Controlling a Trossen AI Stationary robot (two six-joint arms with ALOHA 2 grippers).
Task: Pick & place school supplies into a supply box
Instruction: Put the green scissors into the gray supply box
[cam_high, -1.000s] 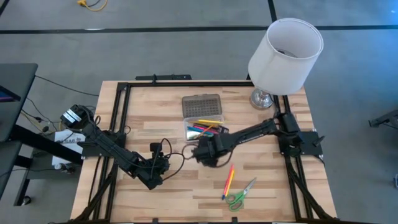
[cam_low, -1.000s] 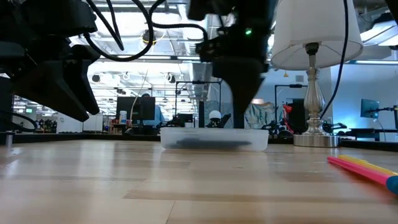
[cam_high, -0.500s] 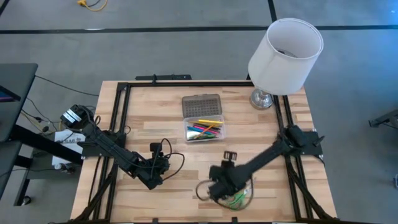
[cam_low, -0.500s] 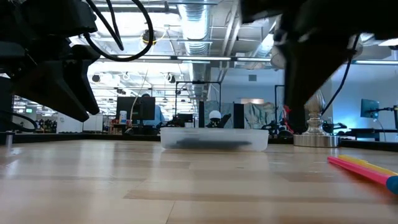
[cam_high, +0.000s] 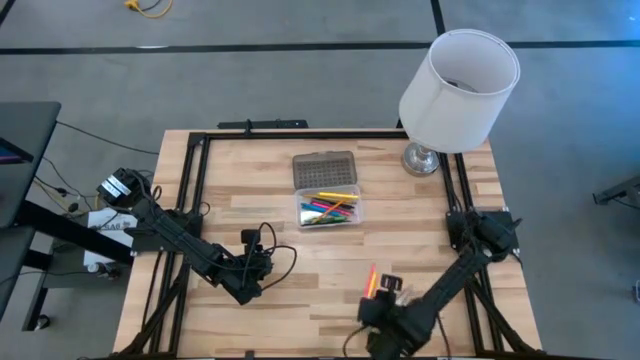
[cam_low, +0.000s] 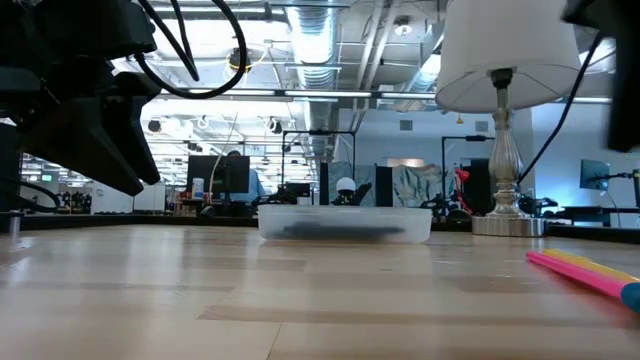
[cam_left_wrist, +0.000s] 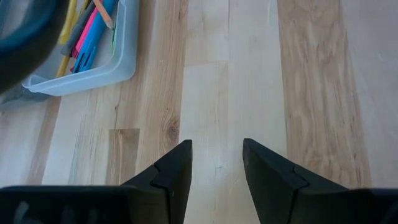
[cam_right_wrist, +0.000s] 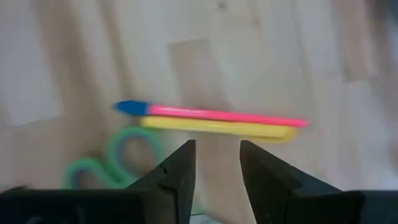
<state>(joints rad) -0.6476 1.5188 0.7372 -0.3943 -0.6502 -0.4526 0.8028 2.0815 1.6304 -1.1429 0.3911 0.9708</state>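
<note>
Supply box (cam_high: 327, 206) mid-table, bare wood around; right claw (cam_right_wrist: 216, 163) spread above pens (cam_right_wrist: 217, 120) near front edge.

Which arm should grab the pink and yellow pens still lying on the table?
Right. The right gripper is open and empty close to the pink and yellow pens and the scissors; the left gripper waits over bare table near the supply box.

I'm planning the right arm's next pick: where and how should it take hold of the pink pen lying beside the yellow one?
Probably at mid-length, from straight above. The pink pen lies flat on the table, touching the yellow pen along its side, so one finger has little room there; taking both pens together may be easier. The right gripper is open over them, with the green scissors close by.
</note>
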